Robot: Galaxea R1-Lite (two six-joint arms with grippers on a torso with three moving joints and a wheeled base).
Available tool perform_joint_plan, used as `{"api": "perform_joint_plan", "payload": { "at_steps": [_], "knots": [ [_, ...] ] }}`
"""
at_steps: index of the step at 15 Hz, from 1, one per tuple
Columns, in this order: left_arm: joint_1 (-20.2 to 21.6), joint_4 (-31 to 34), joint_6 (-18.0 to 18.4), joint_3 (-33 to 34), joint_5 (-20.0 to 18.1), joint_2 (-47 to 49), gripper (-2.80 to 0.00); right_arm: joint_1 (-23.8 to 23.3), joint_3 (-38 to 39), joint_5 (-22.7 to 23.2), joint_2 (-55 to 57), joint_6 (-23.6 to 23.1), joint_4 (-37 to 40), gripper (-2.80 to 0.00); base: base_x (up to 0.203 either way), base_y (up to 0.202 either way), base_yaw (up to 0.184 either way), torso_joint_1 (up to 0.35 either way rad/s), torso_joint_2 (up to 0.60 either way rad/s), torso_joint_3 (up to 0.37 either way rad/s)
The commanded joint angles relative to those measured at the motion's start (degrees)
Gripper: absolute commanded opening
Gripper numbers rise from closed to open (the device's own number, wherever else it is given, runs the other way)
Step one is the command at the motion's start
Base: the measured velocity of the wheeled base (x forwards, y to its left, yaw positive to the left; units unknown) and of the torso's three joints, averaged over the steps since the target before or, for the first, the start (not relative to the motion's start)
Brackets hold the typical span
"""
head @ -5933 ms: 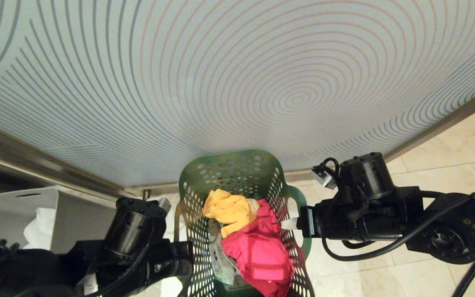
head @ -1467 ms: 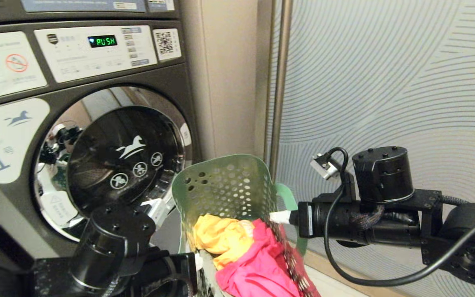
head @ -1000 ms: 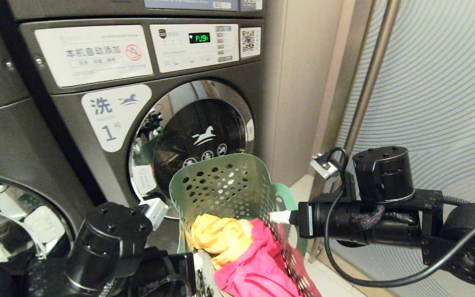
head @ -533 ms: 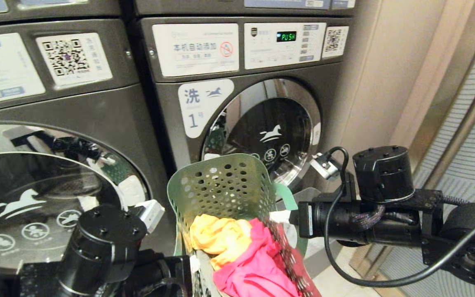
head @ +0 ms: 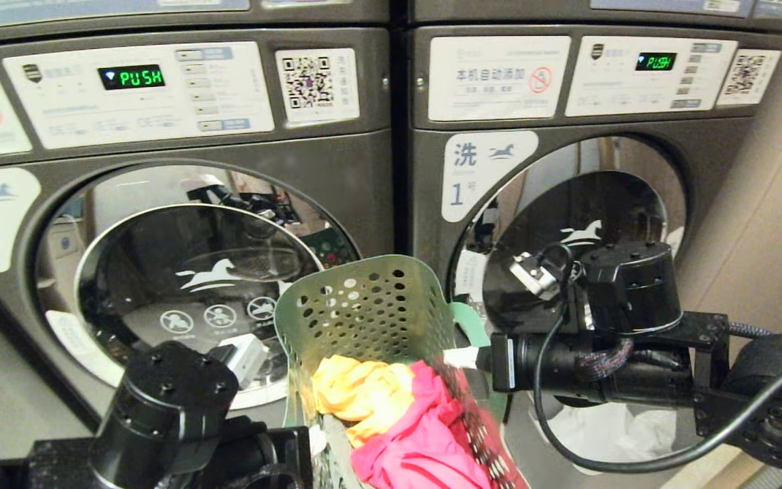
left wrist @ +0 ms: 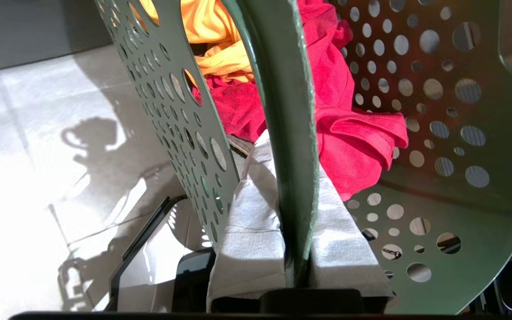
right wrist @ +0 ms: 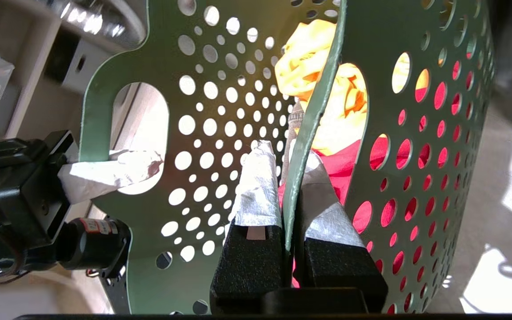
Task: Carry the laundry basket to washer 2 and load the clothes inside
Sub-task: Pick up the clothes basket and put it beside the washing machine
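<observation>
At nine o'clock in the head view stands washer 2 [head: 180, 272], a dark grey front loader with its round chrome-rimmed glass door closed and a white label with a "2" at its far left edge; its display shows PUSH in green. Low at seven o'clock, the left arm reaches in level from the picture's lower left corner, forearm pointing toward the centre. The left tool [left wrist: 292, 249] is clamped on the rim of the laundry basket [head: 370, 319], one white-wrapped finger [left wrist: 249, 231] outside the wall and one inside, the green rim pinched edge-on between them.

The basket sits at six o'clock, between the two arms and held clear of the floor in front of the gap between the two machines, its perforated far wall upright. Inside lie the clothes [head: 398, 421]: a yellow piece toward the left, a pinkish-red one heaped toward the right.

At one o'clock stands washer 1 [head: 567, 204], door closed too. At four o'clock the right arm stretches in level from the right edge, wrist pointing left. The right tool [right wrist: 289, 195] is closed on the basket's opposite rim beside the slot handle, wrapped fingers either side of the wall.
</observation>
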Motion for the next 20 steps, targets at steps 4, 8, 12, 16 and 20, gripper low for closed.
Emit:
{"api": "perform_joint_plan", "payload": {
  "at_steps": [4,8,12,16,20],
  "knots": [
    [-0.02,-0.08,-0.22,0.19,0.04,0.02,-2.8,0.01,0.25,0.11,0.08,0.17,-1.83,-2.8,0.0,-0.007,0.164,0.002,0.0,0.005],
    [-0.02,-0.17,-0.22,0.46,0.12,0.02,-2.8,0.01,1.39,0.11,0.08,0.17,-3.87,-2.8,0.001,-0.002,0.04,0.003,0.0,0.001],
    [-0.02,-0.08,-0.22,1.01,0.36,-0.5,-2.8,0.01,2.73,0.11,-0.1,0.17,-5.81,-2.8,0.0,0.0,0.0,0.0,0.0,0.0],
    [-0.45,-0.08,-0.14,1.86,0.47,-1.03,-2.8,0.01,3.37,0.11,-0.42,0.17,-6.24,-2.8,-0.104,0.0,0.0,0.004,0.0,0.001],
    [-0.55,-0.08,-0.04,1.86,0.56,-0.85,-2.8,0.01,4.38,0.11,-0.89,0.17,-6.25,-2.8,-0.195,0.0,0.003,-0.002,0.0,0.005]
  ]
}}
